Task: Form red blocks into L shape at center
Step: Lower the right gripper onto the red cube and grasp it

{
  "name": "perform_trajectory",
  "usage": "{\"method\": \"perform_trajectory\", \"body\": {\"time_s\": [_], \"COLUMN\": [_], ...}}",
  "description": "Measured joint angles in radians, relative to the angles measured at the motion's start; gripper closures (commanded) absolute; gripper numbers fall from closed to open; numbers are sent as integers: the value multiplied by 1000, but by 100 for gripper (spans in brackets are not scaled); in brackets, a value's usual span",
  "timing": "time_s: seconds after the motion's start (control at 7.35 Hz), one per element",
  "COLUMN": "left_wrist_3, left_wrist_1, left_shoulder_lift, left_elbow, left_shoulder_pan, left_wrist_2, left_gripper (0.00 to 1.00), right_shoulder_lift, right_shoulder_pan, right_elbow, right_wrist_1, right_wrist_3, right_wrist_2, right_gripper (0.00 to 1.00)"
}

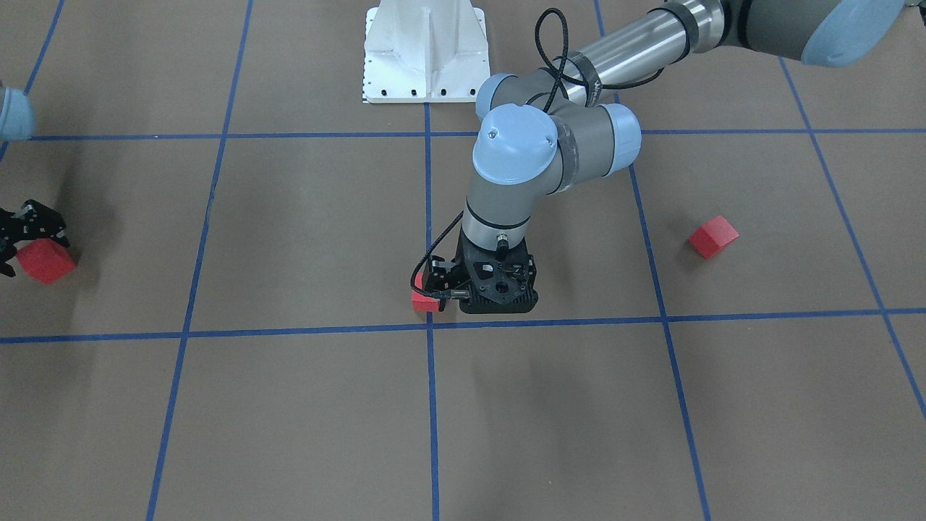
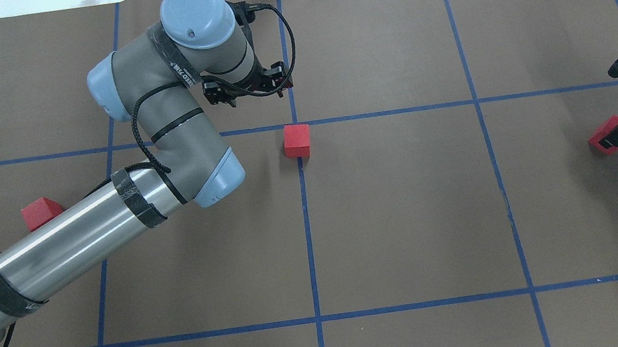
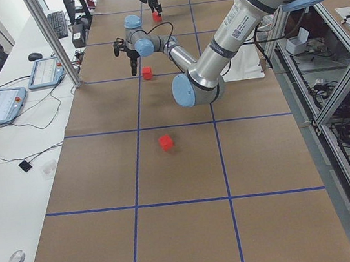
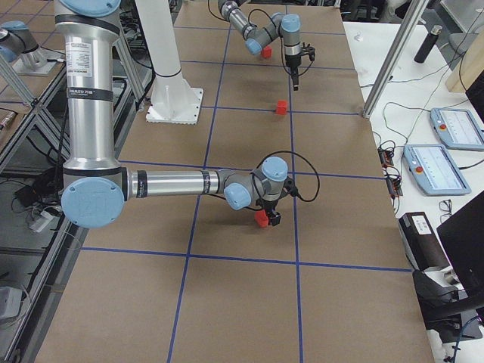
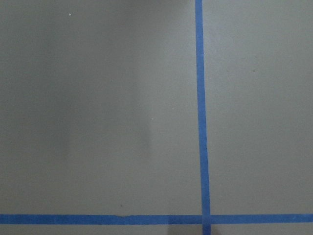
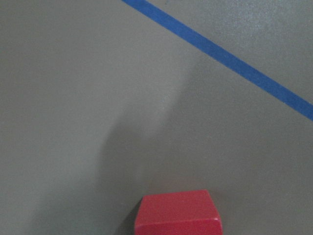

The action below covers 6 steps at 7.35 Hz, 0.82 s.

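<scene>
Overhead, central red block unobstructed, frontally half-hidden.

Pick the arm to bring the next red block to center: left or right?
Right, likely. The right gripper is at a red block out on its side. The left gripper hovers empty beyond the placed block; the third block lies back beside its forearm.
</scene>
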Motion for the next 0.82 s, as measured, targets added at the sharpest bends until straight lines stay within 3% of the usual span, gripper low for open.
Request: {"method": "perform_trajectory", "body": {"time_s": [0.41,0.82], "left_wrist_3": [2,2], "left_wrist_1": [0,-1], "left_shoulder_lift": [4,6], "left_elbow": [0,1], "left_shoulder_pan": [-2,-1], "left_wrist_2": [0,0], "left_gripper": [0,0], "right_shoulder_lift": [-10,-70], "right_shoulder_pan": [1,2], "right_elbow": [4,-3], "right_wrist_1": [21,202], "right_wrist_3": [4,57], "right_wrist_2": [2,-12], "right_gripper": [26,26]}}
